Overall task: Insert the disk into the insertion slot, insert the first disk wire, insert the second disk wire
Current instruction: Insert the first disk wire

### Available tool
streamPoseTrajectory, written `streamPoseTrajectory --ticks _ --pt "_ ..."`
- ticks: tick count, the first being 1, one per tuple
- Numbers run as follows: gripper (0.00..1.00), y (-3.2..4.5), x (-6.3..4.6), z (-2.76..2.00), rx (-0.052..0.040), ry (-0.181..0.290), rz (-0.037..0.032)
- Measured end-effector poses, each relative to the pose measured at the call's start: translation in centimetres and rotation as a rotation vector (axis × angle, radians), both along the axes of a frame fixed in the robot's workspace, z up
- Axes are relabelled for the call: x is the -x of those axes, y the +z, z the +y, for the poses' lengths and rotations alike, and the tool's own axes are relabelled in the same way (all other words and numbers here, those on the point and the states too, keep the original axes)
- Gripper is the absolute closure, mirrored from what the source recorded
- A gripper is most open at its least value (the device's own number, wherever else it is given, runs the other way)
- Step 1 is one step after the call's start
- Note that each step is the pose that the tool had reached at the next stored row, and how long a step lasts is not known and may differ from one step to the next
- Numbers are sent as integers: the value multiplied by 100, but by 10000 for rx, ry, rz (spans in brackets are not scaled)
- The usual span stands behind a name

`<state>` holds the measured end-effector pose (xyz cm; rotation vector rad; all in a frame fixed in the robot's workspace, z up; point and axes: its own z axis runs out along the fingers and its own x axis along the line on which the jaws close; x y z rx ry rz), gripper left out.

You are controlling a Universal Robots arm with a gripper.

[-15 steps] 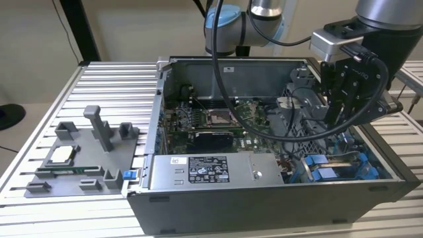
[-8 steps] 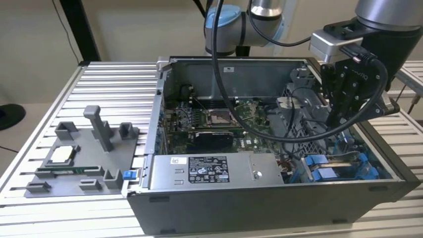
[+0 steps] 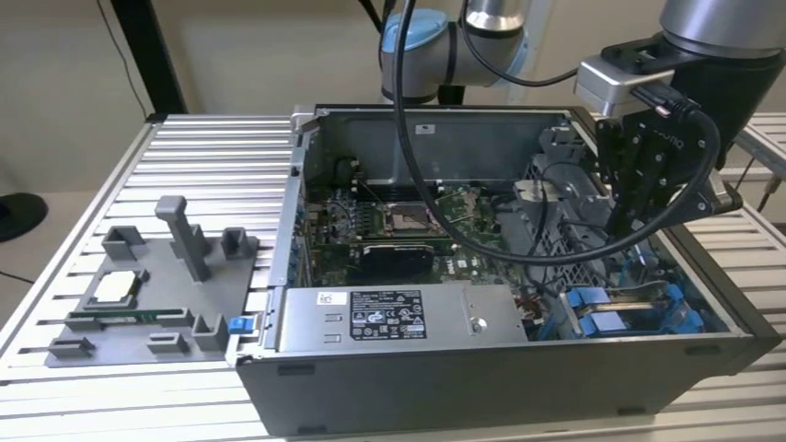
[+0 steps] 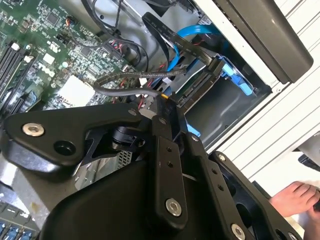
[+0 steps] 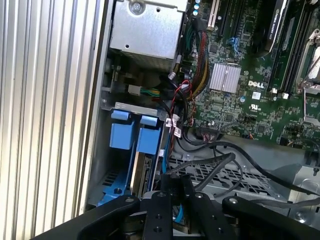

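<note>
The disk (image 5: 142, 172) stands on edge in the slot (image 3: 614, 318), at 4 o'clock of the case (image 3: 491, 405) in the exterior view. The gripper (image 5: 172, 184) is just behind it, fingers nearly closed and apparently pinching a wire (image 5: 220, 161) at its end. Risk: a skewed plug could jam at the socket or slip from the grip. Loose cables (image 5: 182, 102) and the cage (image 3: 559, 230), at the slot's 12 o'clock, crowd the approach and could snag the wire.
</note>
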<state>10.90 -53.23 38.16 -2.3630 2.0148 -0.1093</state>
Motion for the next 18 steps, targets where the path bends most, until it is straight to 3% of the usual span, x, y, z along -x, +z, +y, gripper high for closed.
streamPoseTrajectory --ticks 5,6,7,18 --pt "100 -3 0 -7 -4 -1 3" --pt "100 -2 -3 -13 0 0 32" --pt "100 -3 -10 -17 1 -1 109" --pt "100 -23 -19 -137 0 0 148"
